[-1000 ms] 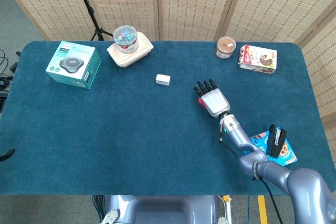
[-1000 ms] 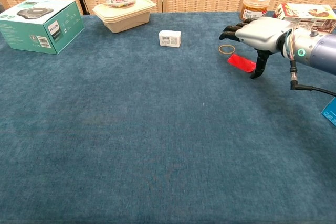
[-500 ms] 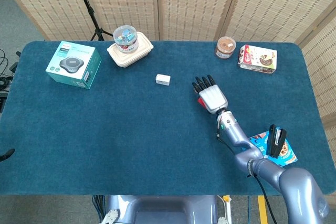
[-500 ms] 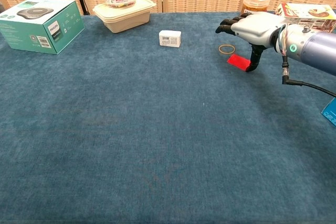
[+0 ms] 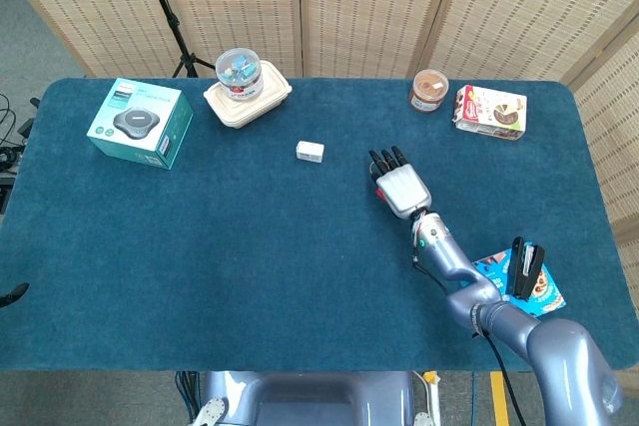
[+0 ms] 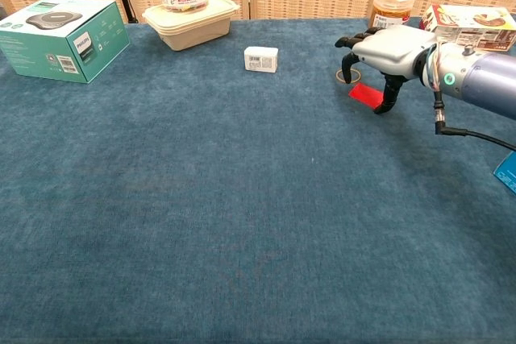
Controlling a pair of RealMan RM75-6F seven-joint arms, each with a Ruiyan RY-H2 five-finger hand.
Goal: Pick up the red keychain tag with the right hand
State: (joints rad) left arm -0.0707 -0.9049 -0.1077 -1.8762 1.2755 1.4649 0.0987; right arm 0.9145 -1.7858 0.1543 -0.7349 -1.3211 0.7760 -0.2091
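The red keychain tag (image 6: 365, 94) lies flat on the blue table, its thin metal ring (image 6: 347, 76) at its far end. My right hand (image 6: 389, 47) hovers palm-down right over it, only the index finger curling down at the ring and the thumb touching the tag's near right edge. The tag rests on the cloth, not lifted. From the head view the right hand (image 5: 401, 185) covers nearly all of the tag; only a red sliver (image 5: 379, 193) shows at its left side. A black fingertip of my left hand shows at the head view's left edge.
A small white box (image 6: 261, 59) lies left of the hand. Behind it stand a brown jar (image 6: 391, 9) and a snack box (image 6: 469, 23). A teal box (image 6: 60, 36) and a tub with a jar (image 6: 190, 14) sit far left. A blue packet (image 5: 523, 276) lies near right.
My right hand has shifted slightly left over the tag and lowered, and its index finger alone has curled downward at the ring. The tag has not moved.
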